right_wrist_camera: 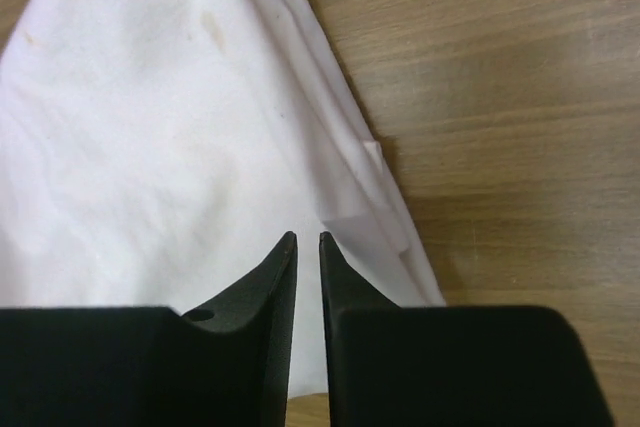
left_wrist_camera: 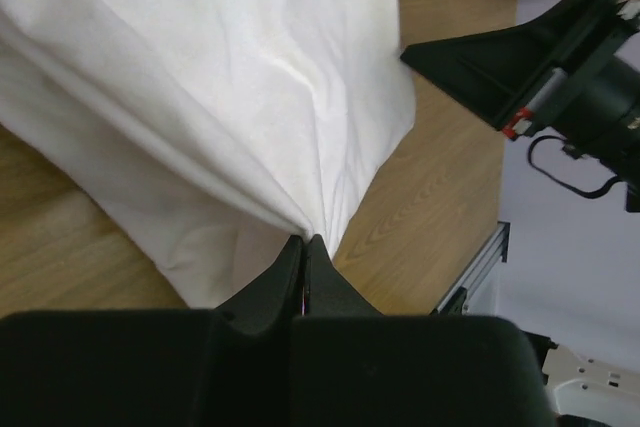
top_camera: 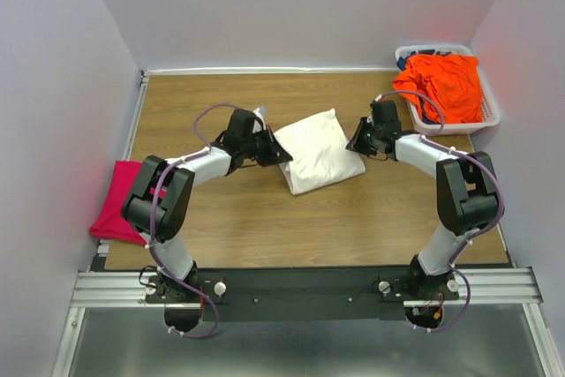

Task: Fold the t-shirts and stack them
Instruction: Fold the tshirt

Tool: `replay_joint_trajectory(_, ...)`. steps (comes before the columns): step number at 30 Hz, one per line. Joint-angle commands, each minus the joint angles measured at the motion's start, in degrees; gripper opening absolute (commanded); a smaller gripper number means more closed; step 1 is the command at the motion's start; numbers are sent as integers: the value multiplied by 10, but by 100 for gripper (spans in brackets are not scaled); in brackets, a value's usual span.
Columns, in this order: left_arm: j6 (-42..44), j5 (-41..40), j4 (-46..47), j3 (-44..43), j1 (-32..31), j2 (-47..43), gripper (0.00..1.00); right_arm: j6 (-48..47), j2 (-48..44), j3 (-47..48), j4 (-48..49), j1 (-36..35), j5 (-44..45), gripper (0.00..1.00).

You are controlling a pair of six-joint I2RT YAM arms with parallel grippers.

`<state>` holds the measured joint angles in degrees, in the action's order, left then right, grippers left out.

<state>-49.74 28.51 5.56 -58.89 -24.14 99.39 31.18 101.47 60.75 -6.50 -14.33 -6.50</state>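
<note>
Two grippers work the cream-white t-shirt (top_camera: 313, 152), mid-table. Left gripper (left_wrist_camera: 305, 242): jaws pinched on a corner. Right gripper (right_wrist_camera: 308, 239): jaws a narrow slit over the opposite edge, grip unconfirmed. Step, judged: folding it. Next: secure right grip, lift both ends together. Orange t-shirt (top_camera: 441, 86) waits in basket (top_camera: 459, 127). No legible writing.

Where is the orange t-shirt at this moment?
In the top view, the orange t-shirt lies in the white basket at the far right corner of the table, to the right of the white t-shirt.
</note>
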Motion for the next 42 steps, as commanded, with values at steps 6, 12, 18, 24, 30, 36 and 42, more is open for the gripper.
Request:
replay_joint_trajectory(6, -22, 23, 72, 102, -26, 47, 0, 7, -35, -20, 6, -19, 20, 27)
replay_joint_trajectory(12, 17, -4, 41, 101, -21, 9, 30, -10, -46, -12, -11, -31, 45, 43)
replay_joint_trajectory(18, 67, -33, -46, 86, 6, -76, 38, -21, -79, -27, -34, -70, 114, 44)
replay_joint_trajectory(24, 102, -88, -118, 23, 8, -98, 25, -22, -98, -52, -46, -154, 181, 44)
replay_joint_trajectory(30, 95, -96, -112, -66, -15, 33, 9, -22, -87, -56, -46, -224, 221, 44)
replay_joint_trajectory(36, 74, -130, -107, -112, -20, 130, 4, -25, -57, -73, -48, -274, 253, 44)
replay_joint_trajectory(42, 65, -131, -98, -126, -6, 171, 3, 9, -52, -117, -53, -312, 227, 44)
